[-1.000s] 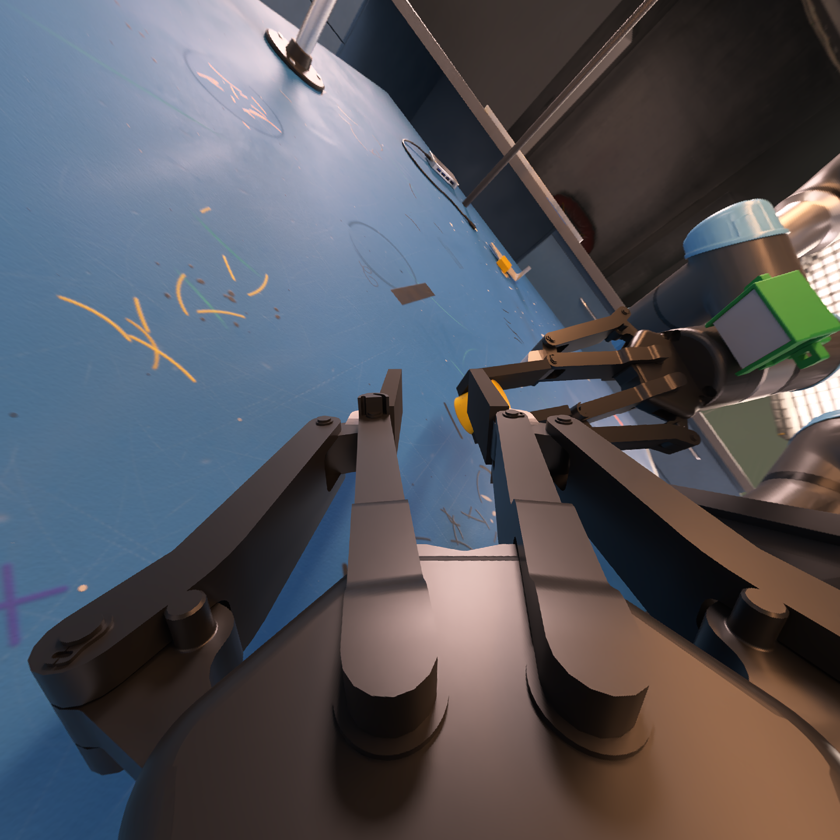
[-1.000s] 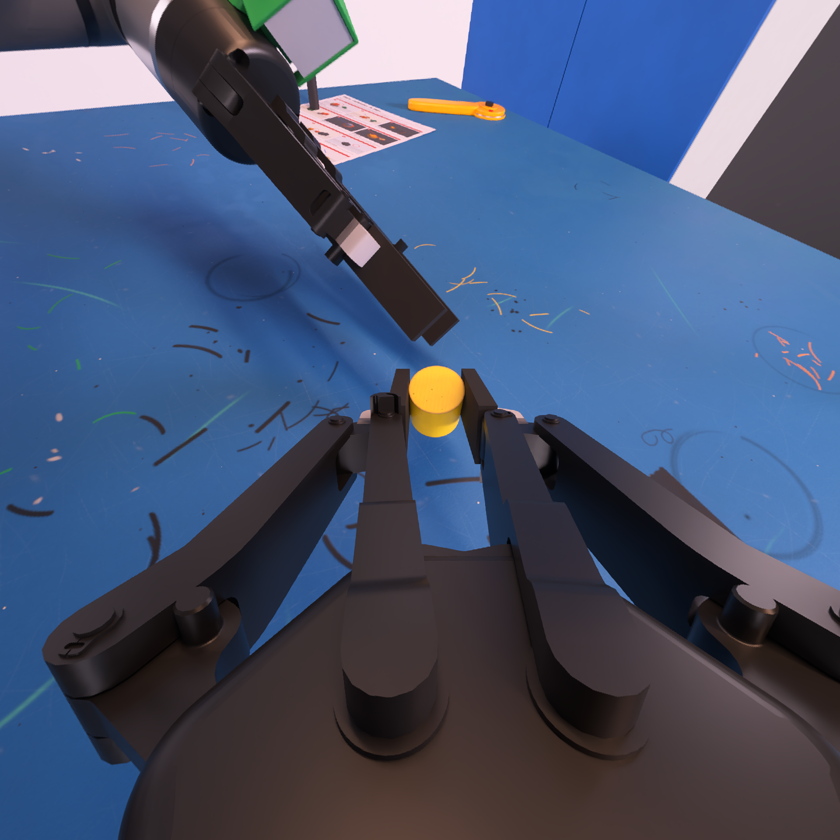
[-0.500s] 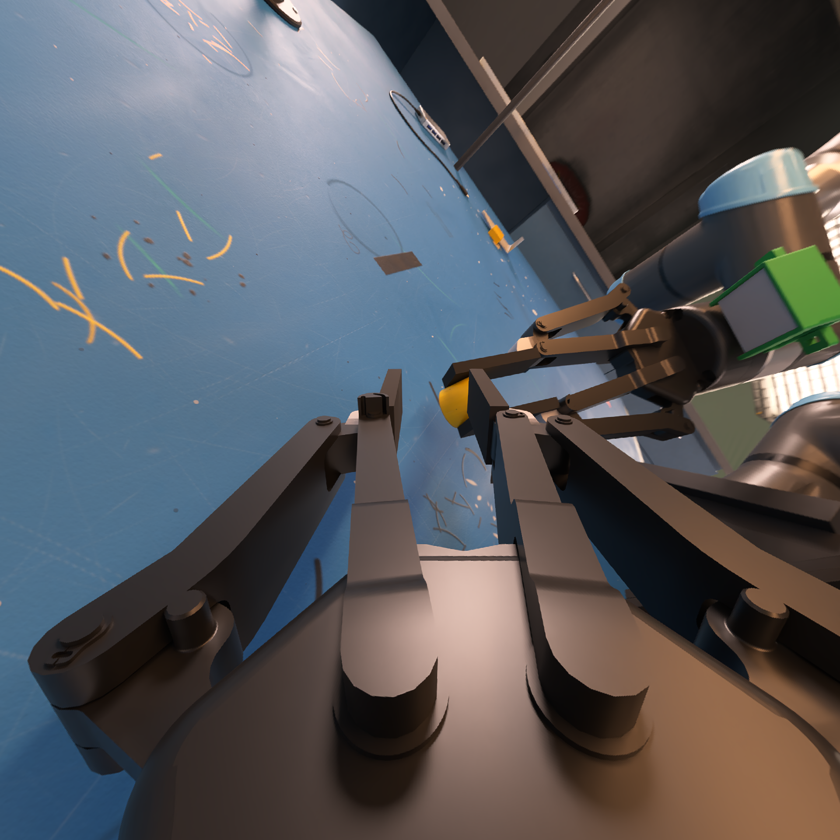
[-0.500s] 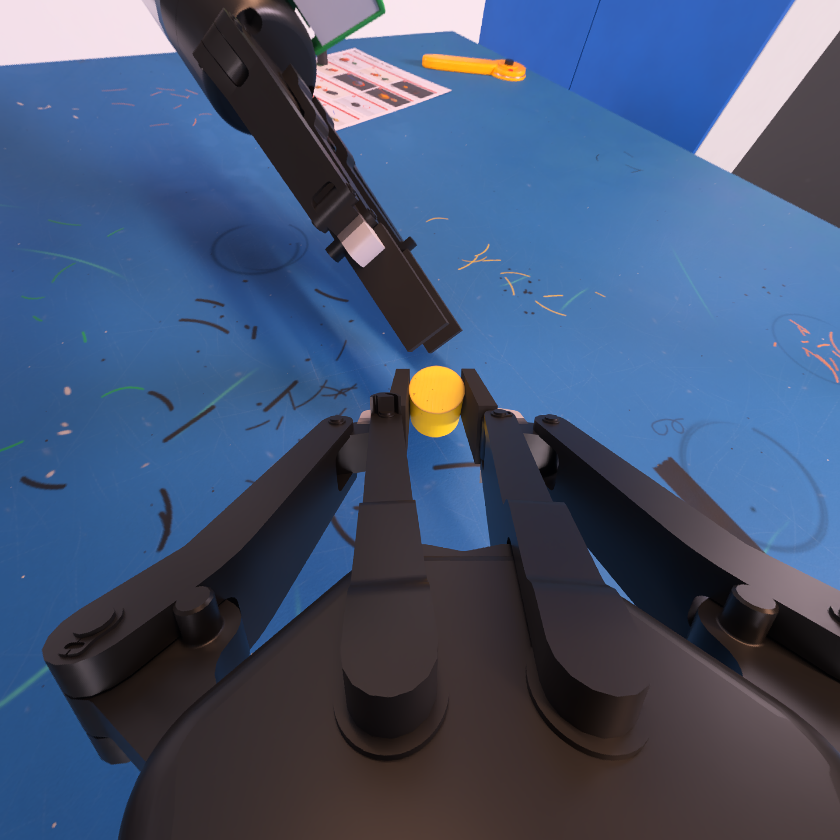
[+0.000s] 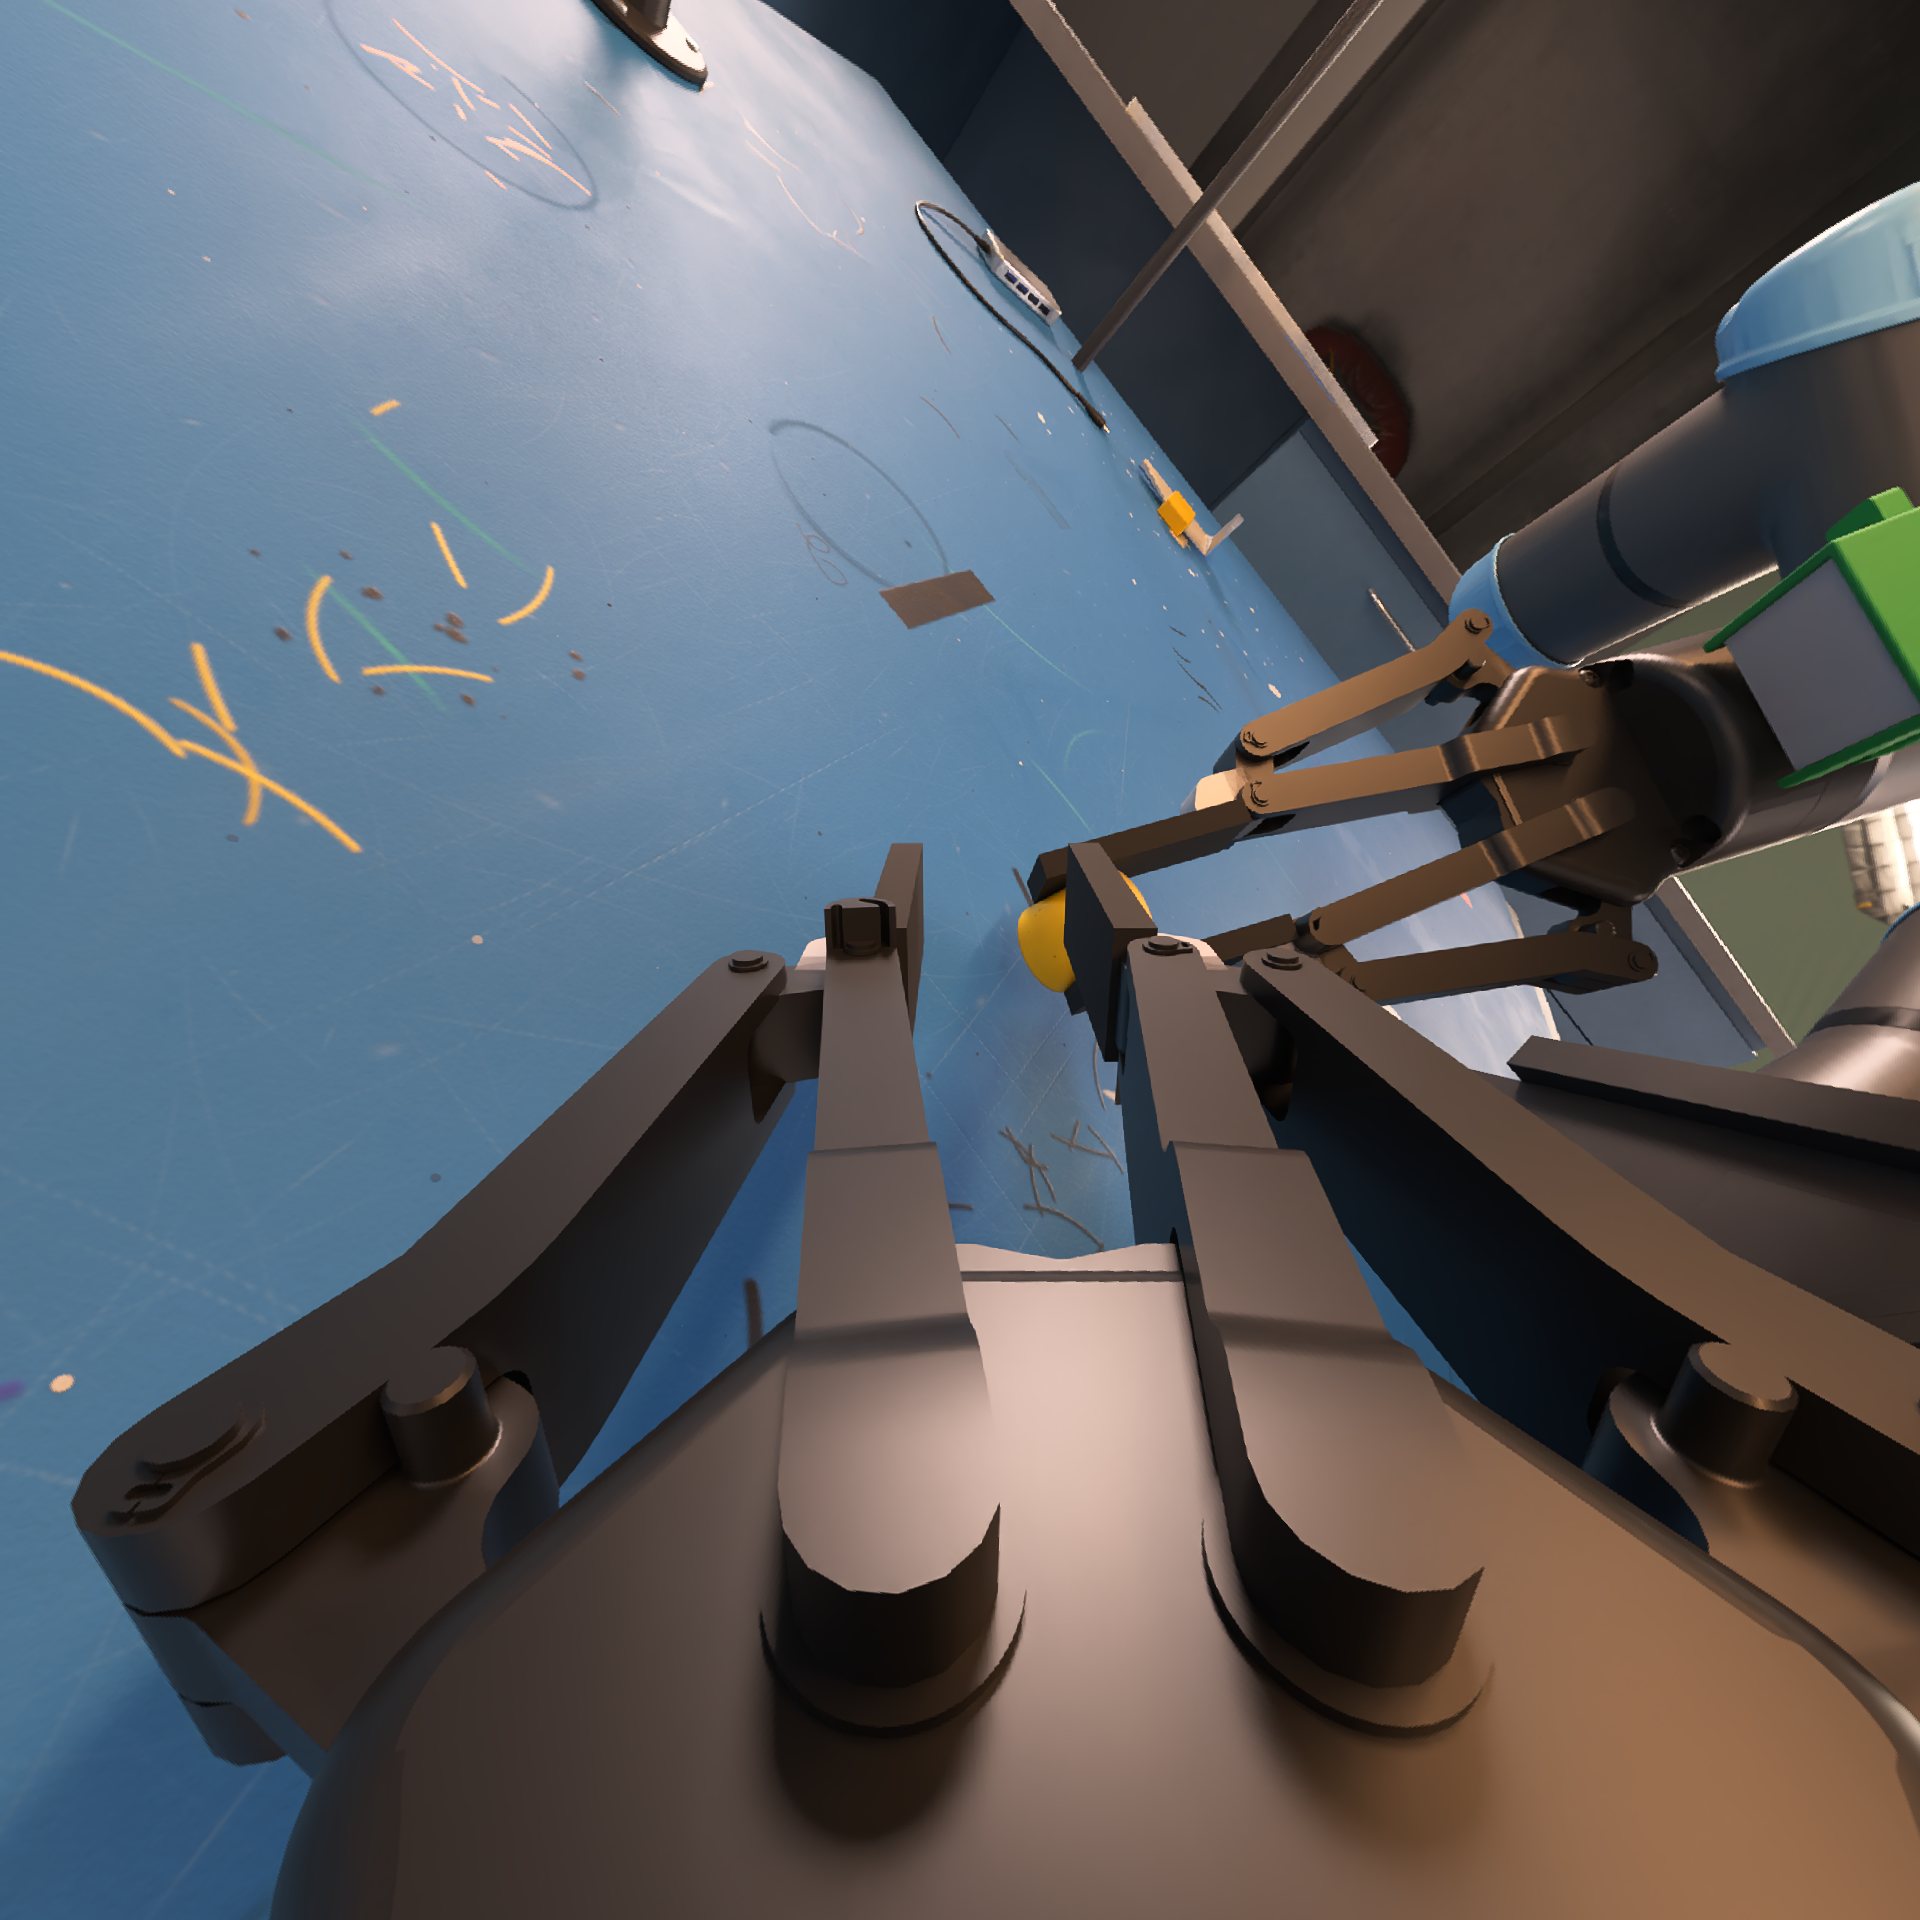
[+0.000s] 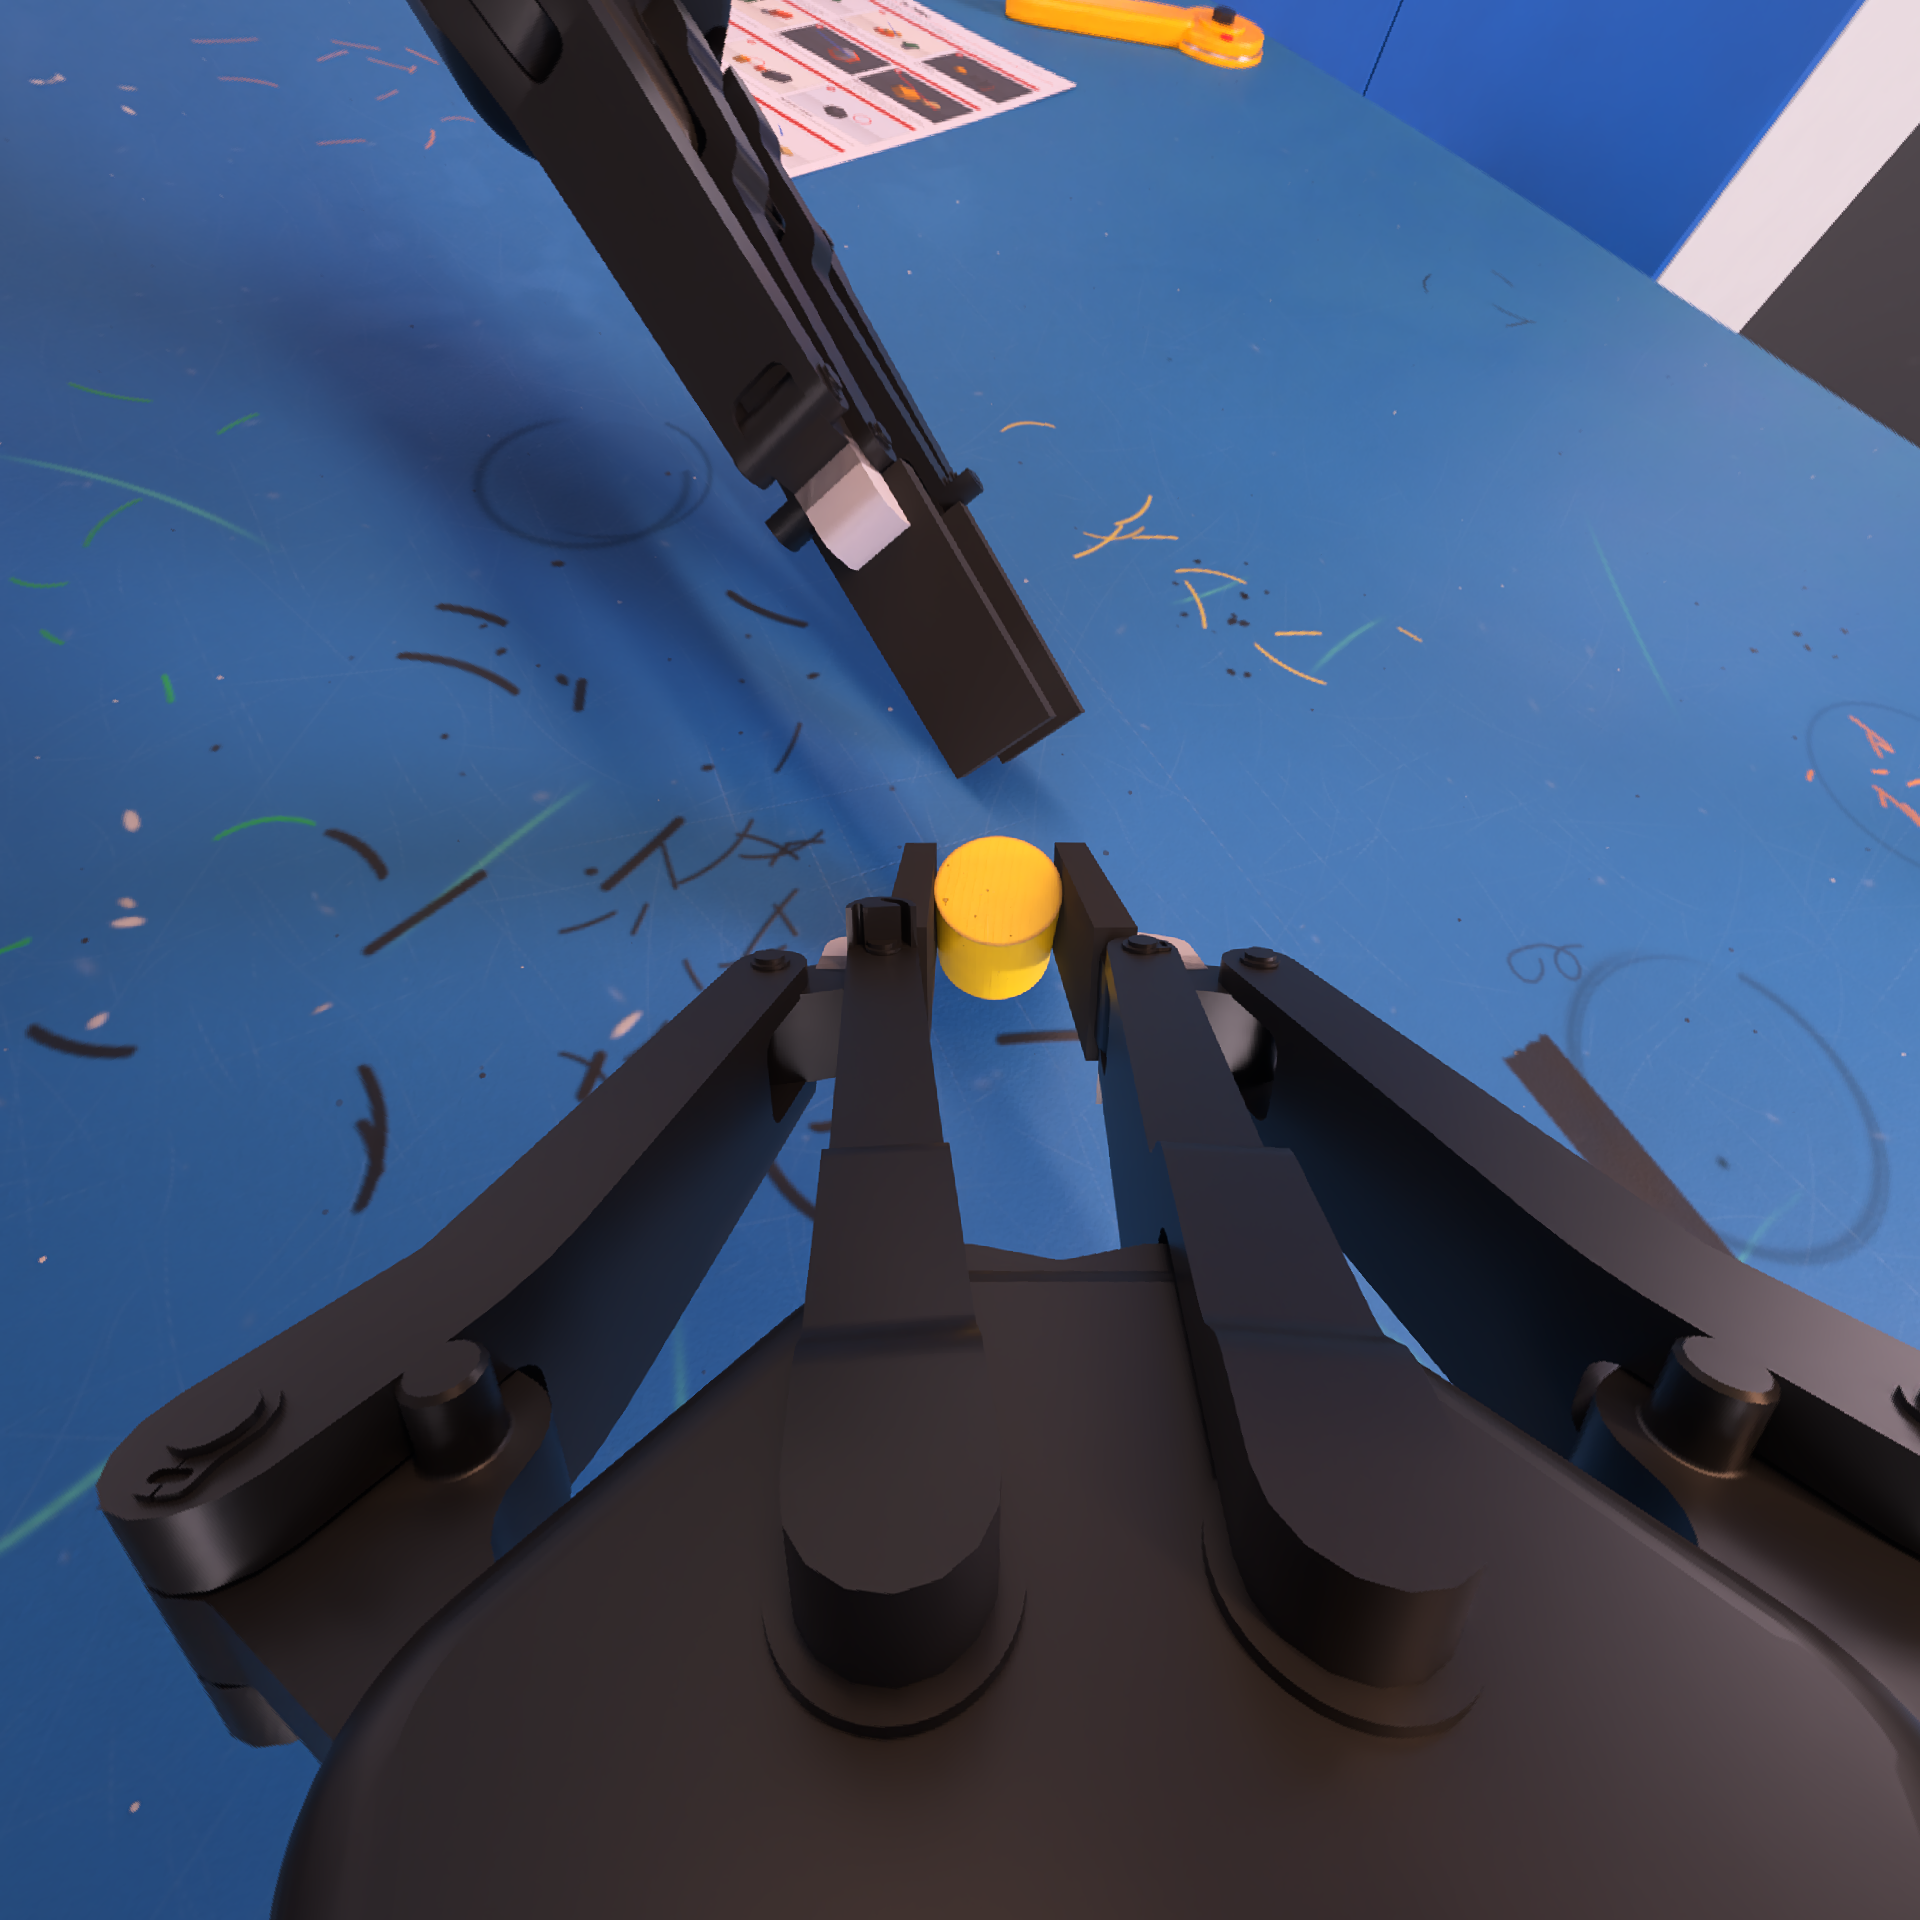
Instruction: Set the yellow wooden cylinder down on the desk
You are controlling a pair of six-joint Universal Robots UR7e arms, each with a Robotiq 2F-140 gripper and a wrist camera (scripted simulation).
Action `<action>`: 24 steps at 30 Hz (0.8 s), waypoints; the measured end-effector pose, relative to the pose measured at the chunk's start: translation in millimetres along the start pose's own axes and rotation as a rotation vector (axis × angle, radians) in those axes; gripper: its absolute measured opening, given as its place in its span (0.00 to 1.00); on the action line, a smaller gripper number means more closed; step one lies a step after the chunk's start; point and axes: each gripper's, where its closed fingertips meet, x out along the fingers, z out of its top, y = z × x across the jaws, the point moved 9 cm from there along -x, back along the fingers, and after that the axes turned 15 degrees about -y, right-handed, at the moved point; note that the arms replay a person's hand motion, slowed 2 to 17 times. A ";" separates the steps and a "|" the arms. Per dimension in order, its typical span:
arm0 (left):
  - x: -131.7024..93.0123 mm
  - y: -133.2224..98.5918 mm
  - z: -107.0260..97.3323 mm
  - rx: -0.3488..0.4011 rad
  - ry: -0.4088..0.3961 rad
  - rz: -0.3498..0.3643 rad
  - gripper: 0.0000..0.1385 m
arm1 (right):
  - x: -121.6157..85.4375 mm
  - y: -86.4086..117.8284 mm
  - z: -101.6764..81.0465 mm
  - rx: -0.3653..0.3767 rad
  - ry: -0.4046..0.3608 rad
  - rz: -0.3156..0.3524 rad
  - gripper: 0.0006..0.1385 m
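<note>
The yellow wooden cylinder (image 6: pixel 995 914) stands upright between the fingertips of my right gripper (image 6: pixel 992 904), which is shut on it. It is low over the blue desk (image 6: pixel 1351 416); I cannot tell if it touches. In the left wrist view the cylinder (image 5: pixel 1042 935) shows partly behind my own right finger, held by the right gripper (image 5: pixel 1044 914) reaching in from the right. My left gripper (image 5: pixel 992 894) is open and empty, its tips just beside the cylinder. In the right wrist view the left gripper (image 6: pixel 1003 727) hangs slanted just beyond the cylinder.
A printed sheet (image 6: pixel 894 94) and an orange tool (image 6: pixel 1143 19) lie at the desk's far edge. A dark tape strip (image 6: pixel 1569 1101) lies to the right. The left wrist view shows a cabled hub (image 5: pixel 1023 286), a small orange piece (image 5: pixel 1176 512) and a grey patch (image 5: pixel 935 597).
My right gripper has carried the cylinder lower toward the desk and closer to the left gripper. Both grips are unchanged.
</note>
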 end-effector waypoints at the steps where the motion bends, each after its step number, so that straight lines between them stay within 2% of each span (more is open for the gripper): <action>1: 0.0 0.1 0.1 -0.001 0.000 0.000 0.27 | 0.2 -0.5 -0.5 0.005 0.003 0.001 0.21; 9: 0.5 0.4 -0.3 -0.002 0.005 0.000 0.27 | 1.4 -1.5 1.8 0.051 -0.002 0.026 0.21; 24: 1.0 0.7 -0.4 -0.006 0.011 -0.003 0.27 | 7.2 1.0 3.0 0.034 0.042 0.039 0.21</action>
